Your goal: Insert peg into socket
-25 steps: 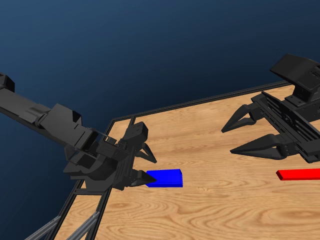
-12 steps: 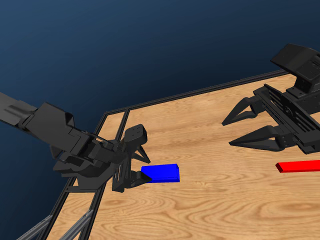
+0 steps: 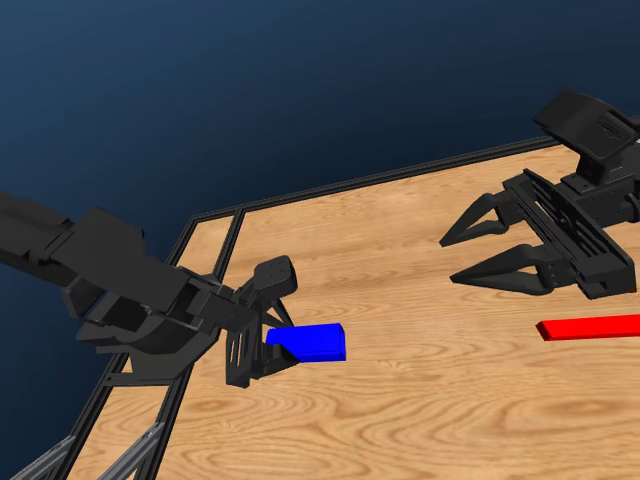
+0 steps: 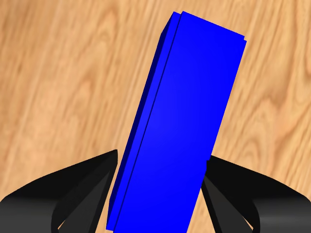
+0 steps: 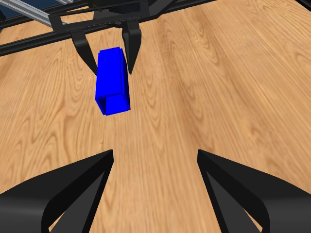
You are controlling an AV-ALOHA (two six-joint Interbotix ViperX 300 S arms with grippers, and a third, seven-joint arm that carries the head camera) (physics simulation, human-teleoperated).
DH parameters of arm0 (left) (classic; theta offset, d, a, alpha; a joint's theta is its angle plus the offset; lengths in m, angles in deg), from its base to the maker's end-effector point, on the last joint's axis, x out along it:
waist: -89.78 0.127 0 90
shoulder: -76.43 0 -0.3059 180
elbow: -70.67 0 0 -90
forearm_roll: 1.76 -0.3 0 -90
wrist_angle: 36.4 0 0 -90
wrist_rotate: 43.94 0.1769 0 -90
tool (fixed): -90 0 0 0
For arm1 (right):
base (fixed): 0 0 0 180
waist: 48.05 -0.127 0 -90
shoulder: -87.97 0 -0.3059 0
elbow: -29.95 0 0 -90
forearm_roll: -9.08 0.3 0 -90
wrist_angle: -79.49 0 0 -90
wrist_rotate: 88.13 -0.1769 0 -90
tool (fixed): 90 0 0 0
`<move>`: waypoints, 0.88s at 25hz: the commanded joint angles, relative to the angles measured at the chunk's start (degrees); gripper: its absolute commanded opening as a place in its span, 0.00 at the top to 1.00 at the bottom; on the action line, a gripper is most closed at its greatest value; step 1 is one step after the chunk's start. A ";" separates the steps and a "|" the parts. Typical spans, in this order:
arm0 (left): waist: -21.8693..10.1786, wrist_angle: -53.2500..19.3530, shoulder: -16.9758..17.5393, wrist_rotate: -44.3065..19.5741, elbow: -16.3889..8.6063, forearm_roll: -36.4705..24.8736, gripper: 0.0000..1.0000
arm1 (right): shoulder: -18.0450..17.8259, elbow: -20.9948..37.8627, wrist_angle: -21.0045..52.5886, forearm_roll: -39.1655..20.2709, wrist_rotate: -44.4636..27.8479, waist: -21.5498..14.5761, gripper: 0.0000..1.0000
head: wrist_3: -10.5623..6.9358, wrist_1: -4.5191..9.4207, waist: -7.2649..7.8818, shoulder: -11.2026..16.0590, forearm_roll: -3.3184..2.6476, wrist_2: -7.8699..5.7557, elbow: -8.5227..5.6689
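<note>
Left wrist: left pincer [image 4: 158, 194] flanks smooth blue socket [image 4: 182, 126].

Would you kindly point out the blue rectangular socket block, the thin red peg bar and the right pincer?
blue rectangular socket block [image 3: 315, 341]: head view, top face.
thin red peg bar [image 3: 590, 327]: head view, top face.
right pincer [image 3: 452, 260]: head view, between its fingertips.

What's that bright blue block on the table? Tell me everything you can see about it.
The blue block is a plain, uniformly coloured rectangular bar, thick and fairly short. In the right wrist view its end facing the right arm looks hollow, like an open box. It lies near the table's left edge, its near end between the two jaws of the left claw, which sit close against its sides. Whether it rests on the wood or is slightly lifted is unclear.
</note>
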 commanded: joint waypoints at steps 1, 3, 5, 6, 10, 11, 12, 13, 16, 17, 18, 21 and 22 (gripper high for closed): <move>0.32 9.10 -4.32 3.27 -0.36 2.10 1.00 | 2.62 -1.50 -0.04 0.44 -0.60 -0.07 0.00 | -1.10 -0.61 -0.52 -0.86 -0.28 -0.88 -0.63; 0.69 9.30 -3.40 3.85 0.19 2.58 1.00 | 4.22 -3.46 1.60 0.86 -1.00 -0.59 0.00 | -2.04 -0.78 -0.88 -1.62 -0.63 -1.88 -0.22; 0.82 9.83 -3.49 4.57 0.10 3.25 1.00 | 5.52 -4.32 2.99 1.10 -1.08 -1.01 0.00 | -2.44 -0.95 -1.17 -2.13 -0.96 -2.93 0.04; 1.27 11.05 -2.71 5.02 -0.22 3.83 1.00 | 7.55 -7.00 4.77 1.84 -1.37 -0.98 0.00 | -4.74 -1.22 -2.27 -3.38 -1.83 -5.33 0.65; 2.10 12.24 -2.94 7.51 -0.71 5.35 1.00 | 10.62 -11.10 10.11 2.08 -2.62 -1.39 0.00 | -10.02 -1.56 -5.32 -4.82 -4.23 -12.11 1.03; 2.51 12.00 -3.29 7.60 -0.52 5.76 1.00 | 11.52 -11.17 11.01 2.02 -2.81 -1.36 0.00 | -10.43 -1.60 -5.55 -4.87 -4.38 -12.48 1.00; 2.06 12.70 -3.35 8.72 -0.76 6.18 1.00 | 11.74 -11.78 12.16 1.84 -3.06 -1.39 0.00 | -10.79 -1.61 -5.75 -4.90 -4.52 -12.82 0.97; 2.29 11.96 -3.09 8.00 -0.80 5.63 1.00 | 12.86 -12.43 13.10 1.82 -3.51 -1.52 0.00 | -11.85 -1.70 -6.28 -4.87 -4.84 -13.52 0.82; 2.61 12.34 -3.43 9.42 -0.93 6.53 1.00 | 14.46 -12.91 16.07 0.94 -5.16 -2.07 0.00 | -12.73 -1.67 -6.90 -4.73 -5.09 -13.93 0.68; 2.66 12.33 -3.50 9.53 -0.59 6.57 1.00 | 13.96 -12.72 18.19 0.98 -5.26 -2.53 0.00 | -12.96 -1.65 -7.05 -4.71 -5.13 -13.93 0.66; 2.72 12.72 -3.17 9.81 -1.21 6.77 1.00 | 13.25 -12.93 18.51 -0.57 -6.59 -3.02 0.00 | -13.25 -1.64 -7.20 -4.68 -5.18 -13.97 0.65; 2.71 12.55 -3.37 9.28 -1.15 6.24 1.00 | 13.23 -12.43 19.59 -0.45 -8.33 -4.09 0.00 | -14.42 -1.33 -7.81 -4.58 -5.45 -14.34 0.51; 2.81 12.58 -3.61 10.06 -1.03 6.84 1.00 | 12.93 -12.91 20.56 -0.84 -9.00 -4.25 0.00 | -14.63 -1.30 -7.92 -4.55 -5.49 -14.41 0.48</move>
